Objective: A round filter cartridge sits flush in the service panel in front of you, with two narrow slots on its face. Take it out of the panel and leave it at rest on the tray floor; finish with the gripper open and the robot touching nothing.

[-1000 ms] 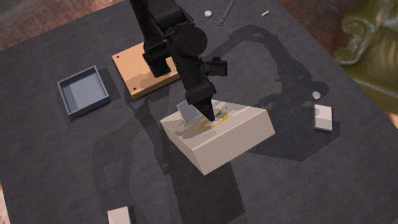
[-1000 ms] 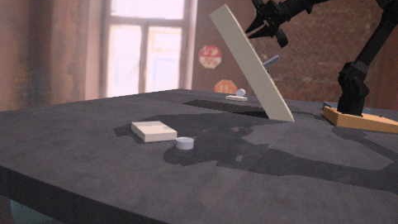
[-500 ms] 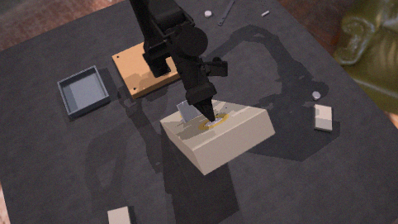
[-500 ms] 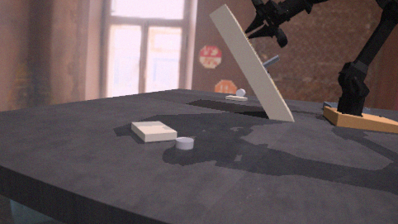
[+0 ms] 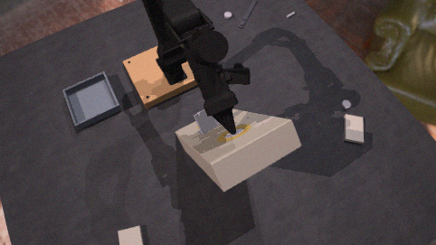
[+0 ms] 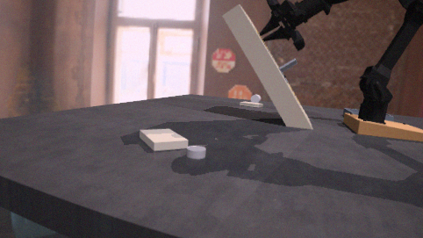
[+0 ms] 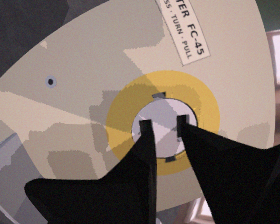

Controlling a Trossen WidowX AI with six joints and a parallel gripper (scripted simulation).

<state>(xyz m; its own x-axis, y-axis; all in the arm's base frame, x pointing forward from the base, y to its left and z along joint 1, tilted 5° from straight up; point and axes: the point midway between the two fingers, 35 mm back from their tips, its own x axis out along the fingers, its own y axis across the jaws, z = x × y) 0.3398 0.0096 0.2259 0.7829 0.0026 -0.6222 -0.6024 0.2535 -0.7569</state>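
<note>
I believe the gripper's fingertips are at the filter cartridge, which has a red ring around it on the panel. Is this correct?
Not quite: the ring around the filter cartridge is yellow, not red, as the wrist view shows. The gripper is indeed at the cartridge on the panel.

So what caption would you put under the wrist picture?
Gripper fingertips set on the round filter cartridge, flush in its yellow ring on the panel.
</note>
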